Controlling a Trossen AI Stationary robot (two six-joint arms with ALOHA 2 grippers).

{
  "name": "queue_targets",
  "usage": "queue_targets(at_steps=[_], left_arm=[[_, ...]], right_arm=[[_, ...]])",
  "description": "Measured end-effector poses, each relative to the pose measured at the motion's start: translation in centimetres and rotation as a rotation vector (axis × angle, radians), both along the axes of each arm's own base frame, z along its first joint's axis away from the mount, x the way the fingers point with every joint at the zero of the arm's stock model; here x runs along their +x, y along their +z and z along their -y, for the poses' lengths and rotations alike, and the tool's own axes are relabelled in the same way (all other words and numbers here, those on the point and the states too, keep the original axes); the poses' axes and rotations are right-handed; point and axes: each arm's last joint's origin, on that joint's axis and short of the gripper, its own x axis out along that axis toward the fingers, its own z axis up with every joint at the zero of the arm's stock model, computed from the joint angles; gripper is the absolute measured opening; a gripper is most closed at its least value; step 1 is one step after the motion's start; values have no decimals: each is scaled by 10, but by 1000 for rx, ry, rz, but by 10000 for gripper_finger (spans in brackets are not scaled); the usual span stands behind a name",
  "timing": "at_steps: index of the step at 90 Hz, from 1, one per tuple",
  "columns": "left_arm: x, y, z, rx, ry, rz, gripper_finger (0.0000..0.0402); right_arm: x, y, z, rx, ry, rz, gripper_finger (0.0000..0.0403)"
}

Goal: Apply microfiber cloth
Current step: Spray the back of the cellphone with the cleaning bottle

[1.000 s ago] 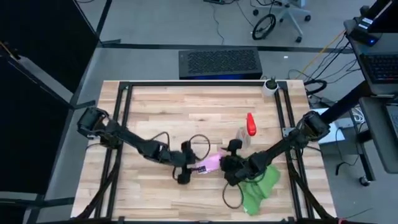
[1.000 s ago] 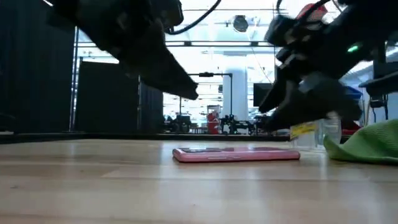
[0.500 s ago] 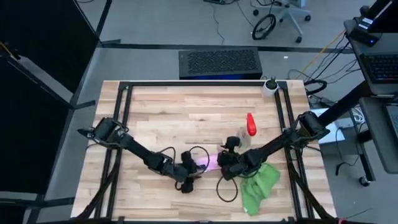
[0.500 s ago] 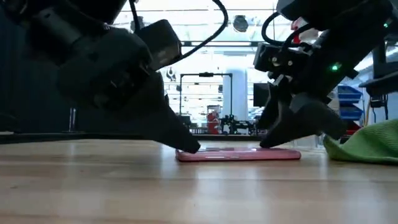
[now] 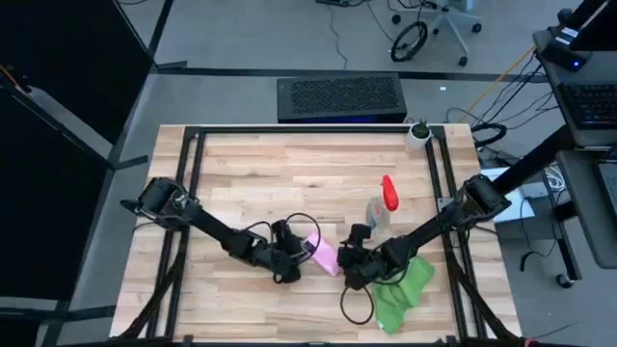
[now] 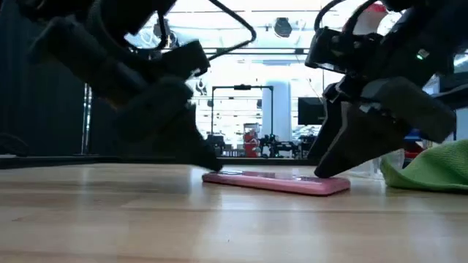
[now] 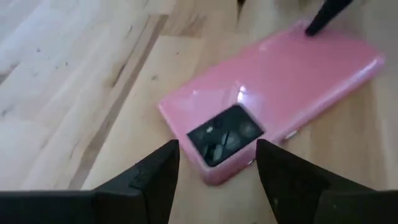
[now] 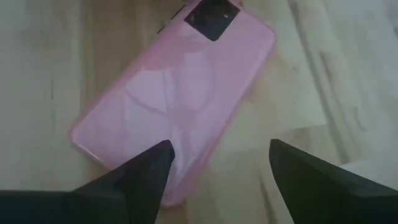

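The cloth (image 5: 400, 292) lies crumpled at the near right of the counter (image 5: 270, 169), under and just beside the right arm. It is bright green, soft and folded into loose ridges. Judged from these folds, it is light and limp, will drape rather than hold shape, and will not slip from a pinch. The best hold is likely a raised fold near an edge, pinched from above; a flat area offers little to grip.

Just left of the cloth, a pink phone (image 7: 267, 102) lies back-up on the wood, with a black camera block at one corner. Its shell is glossy and smooth, so it may slide if pushed. In the low view one end appears slightly raised off the counter.

The left gripper (image 7: 214, 171) is low at the camera end of the phone, jaws open with the corner between them. The right gripper (image 8: 217, 174) is low at the opposite end, jaws open, one finger over the phone's back and the other off beside its edge. Neither holds anything.

Farther back, a clear spray bottle (image 5: 383, 200) with a red nozzle stands upright, near the right arm. The counter is pale wood in butcher-block strips, bordered by a black metal frame (image 5: 308, 130).
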Motion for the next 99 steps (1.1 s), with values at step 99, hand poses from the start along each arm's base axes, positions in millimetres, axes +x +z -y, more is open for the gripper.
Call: queue_targets(at_steps=[99], left_arm=[[-11, 24, 39, -308, 3, 139, 198]], right_arm=[[0, 57, -17, 167, 142, 32, 258]])
